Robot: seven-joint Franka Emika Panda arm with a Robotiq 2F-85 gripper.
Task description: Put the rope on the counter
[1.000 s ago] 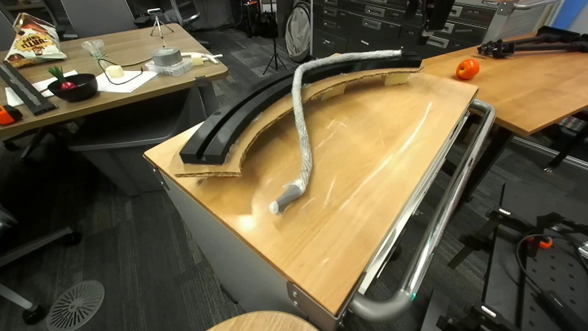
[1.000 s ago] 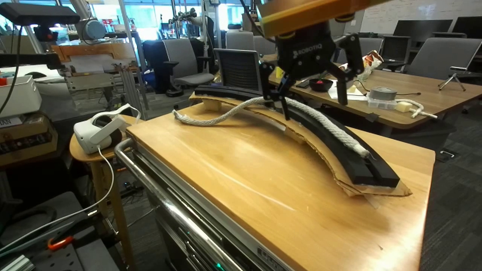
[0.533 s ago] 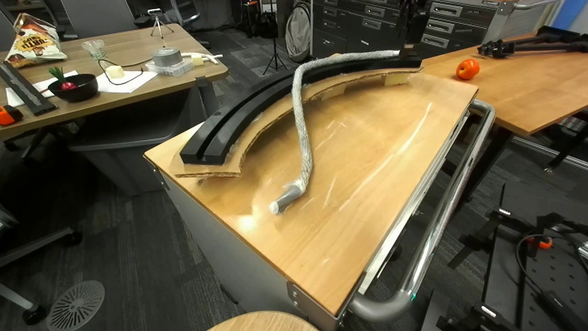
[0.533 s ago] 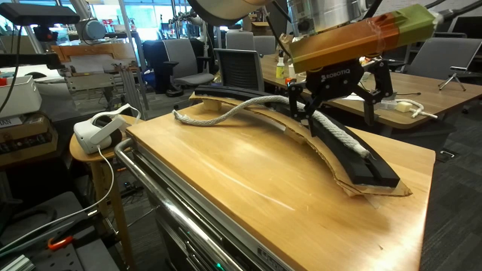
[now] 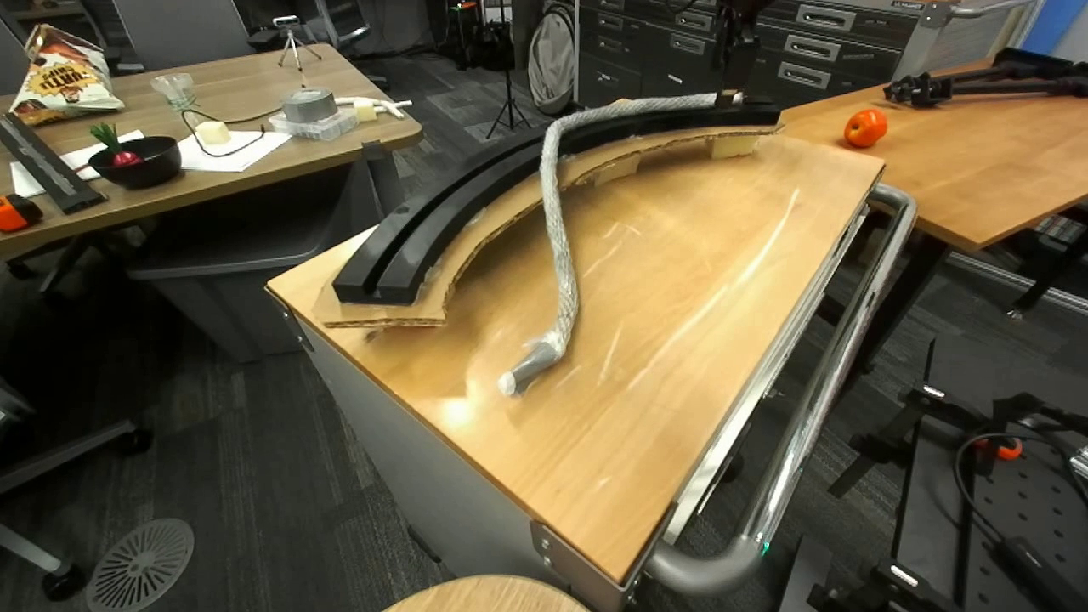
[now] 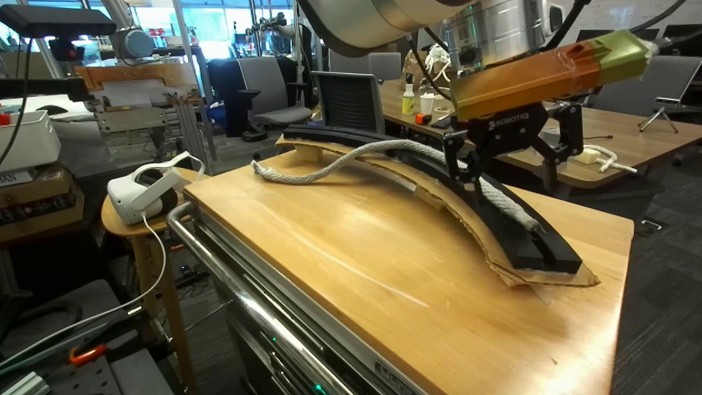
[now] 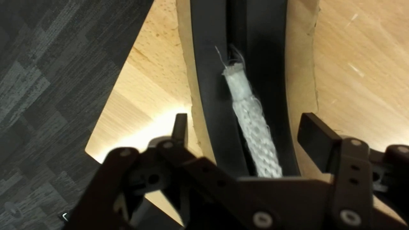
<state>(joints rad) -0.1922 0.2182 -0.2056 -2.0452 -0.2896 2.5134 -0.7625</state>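
Shifting right and a little lower in an exterior view, the black two-fingered metal pincer [image 6: 513, 187] now stands near the frayed pale end of the thick light-grey braided rope [image 6: 406, 144]. That stretch lies on the rigid black curved channel [image 5: 476, 187], toward the upper right of the frame in an exterior view; from there the rope, which shows no change, bends down onto the light-brown wooden bench [image 5: 680, 289], its grey-wrapped end just below the frame's centre. The pincer is spread wide and pinches nothing, with the rope between its two sides in the wrist view (the channel too, so closing low might catch its edges). My reading is that this shift lines up a grasp, and that moving the channel-borne stretch onto bare wood remains undone.
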